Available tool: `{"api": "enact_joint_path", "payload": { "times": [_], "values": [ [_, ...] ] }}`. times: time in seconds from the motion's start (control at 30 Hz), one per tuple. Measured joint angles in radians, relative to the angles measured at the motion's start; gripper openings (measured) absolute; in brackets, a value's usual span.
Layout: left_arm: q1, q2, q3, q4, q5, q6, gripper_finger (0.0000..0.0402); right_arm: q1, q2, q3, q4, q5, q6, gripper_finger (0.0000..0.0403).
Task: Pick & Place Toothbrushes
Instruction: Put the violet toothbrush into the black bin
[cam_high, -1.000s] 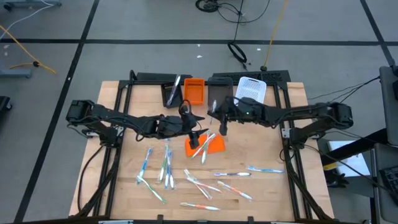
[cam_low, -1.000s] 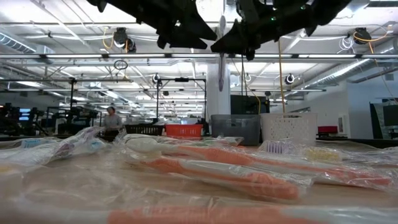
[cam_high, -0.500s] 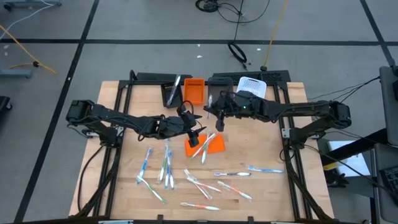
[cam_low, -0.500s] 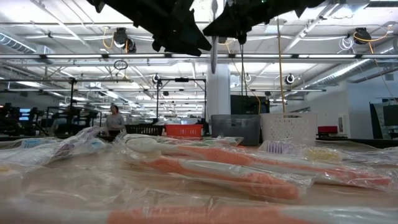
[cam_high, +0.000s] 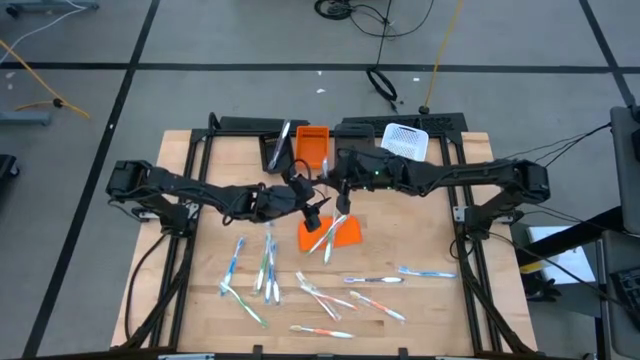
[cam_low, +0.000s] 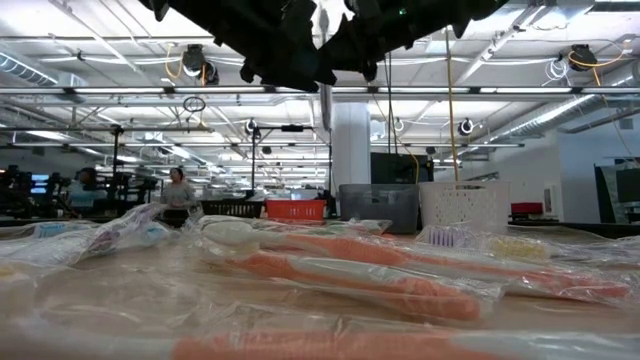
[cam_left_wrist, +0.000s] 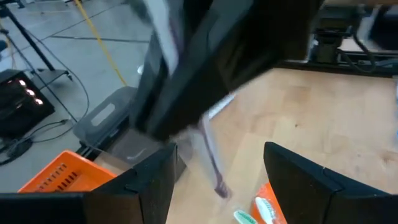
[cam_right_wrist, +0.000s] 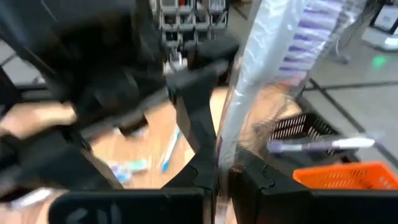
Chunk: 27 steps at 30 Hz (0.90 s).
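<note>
My right gripper (cam_high: 341, 192) is shut on a clear-wrapped toothbrush (cam_right_wrist: 261, 74) with purple accents, high over the table's middle. The brush's lower end (cam_low: 322, 95) hangs under the gripper in the low view. My left gripper (cam_high: 312, 208) stands open just left of it, nothing between its fingers (cam_left_wrist: 155, 183), facing the hanging brush (cam_left_wrist: 211, 155). Two toothbrushes lie on a flat orange sheet (cam_high: 345, 236). Several more (cam_high: 262, 268) lie loose on the wooden table nearer the front. My right gripper pinches the wrapped toothbrush between its two fingers, at a place partway along the stick (cam_right_wrist: 224, 152). The fingers come nearly level from the table's right and lie across the brush. The brush stands roughly upright, one end above the fingers and one below, clear of the table.
Along the far edge stand a black bin (cam_high: 275, 150) with a toothbrush (cam_right_wrist: 323, 144) on it, an orange bin (cam_high: 312, 145), a grey bin (cam_high: 352, 138) and a white bin (cam_high: 405, 142). Wrapped orange brushes (cam_low: 350, 280) lie close to the low camera. Bare wood shows at the right (cam_high: 430, 220).
My right gripper has carried the toothbrush up and toward the table's left edge, closing in on my left gripper. It has stayed shut, and the brush still hangs upright below it.
</note>
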Motion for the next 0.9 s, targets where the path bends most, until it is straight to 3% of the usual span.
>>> {"api": "enact_joint_path", "payload": {
  "times": [0.27, 0.4, 0.63, 0.77, 0.9],
  "values": [
    [0.031, 0.0, 0.0, 0.0, 0.0, -0.084, 0.0227, 0.003, -0.001, 0.001, 0.032, -0.026, -0.005, 0.0013],
    [0.037, 0.0, 0.0, 0.001, 0.001, -0.09, 0.0172, 0.003, 0.0, 0.001, 0.029, -0.025, -0.005, 0.0013],
    [0.036, 0.0, 0.0, 0.004, 0.022, -0.087, 0.0029, 0.002, 0.0, 0.0, 0.029, -0.024, -0.012, 0.0013],
    [0.036, 0.0, 0.0, -0.002, 0.032, -0.093, 0.0017, 0.003, 0.0, -0.001, 0.019, -0.028, -0.017, 0.0016],
    [0.036, 0.0, 0.0, -0.017, 0.026, -0.094, 0.0007, 0.002, 0.0, -0.001, 0.012, -0.027, -0.011, 0.0052]
  ]
}}
